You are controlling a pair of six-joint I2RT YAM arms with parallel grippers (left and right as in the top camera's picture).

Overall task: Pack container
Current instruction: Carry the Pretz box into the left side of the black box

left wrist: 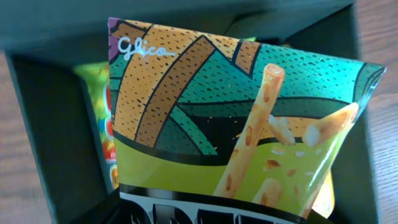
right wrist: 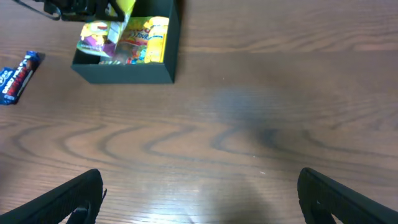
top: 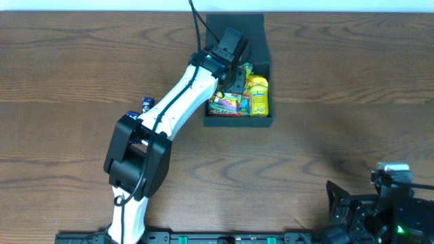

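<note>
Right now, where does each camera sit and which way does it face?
Overhead: above the table, looking down; left arm over the container, right arm bottom right.
Left wrist: over the container, facing down onto a Glico packet; fingers unclear.
Right wrist: low, facing across the table at the container; both fingers at bottom corners.
Shared: the container, all three.

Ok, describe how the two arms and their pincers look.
Left arm: white tubular links, black boxy joint housings, black cable off its wrist. Left pincer: black. Right arm: mostly black, with a pale block on top. Right pincer: two black, wedge-shaped fingers.
</note>
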